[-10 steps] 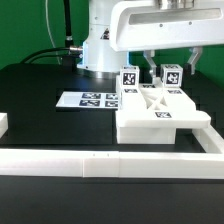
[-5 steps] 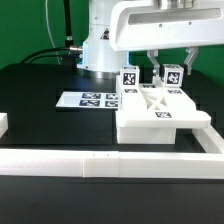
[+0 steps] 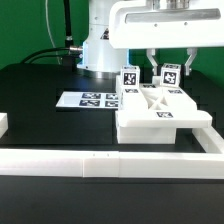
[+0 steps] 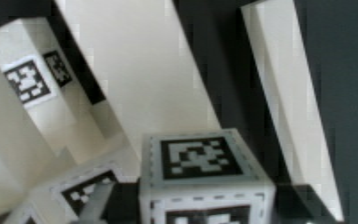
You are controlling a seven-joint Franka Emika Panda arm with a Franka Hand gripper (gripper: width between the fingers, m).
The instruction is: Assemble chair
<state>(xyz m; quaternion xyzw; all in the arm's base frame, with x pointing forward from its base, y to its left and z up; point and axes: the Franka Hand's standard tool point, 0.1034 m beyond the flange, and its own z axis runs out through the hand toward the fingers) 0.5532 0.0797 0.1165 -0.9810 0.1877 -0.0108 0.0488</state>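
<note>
You see the glossy white X-braced chair seat [image 3: 160,112] lying on the black tabletop [image 3: 40,85], against the low white border wall [image 3: 110,160] at the exterior view's right. The jaws [image 3: 171,73] are clamped on a small white tagged block [image 3: 171,76] [image 4: 199,170] at the seat's far edge. Another tagged block [image 3: 129,79] stands just beside it. The flat white marker board [image 3: 88,100] lies to the exterior view's left.
</note>
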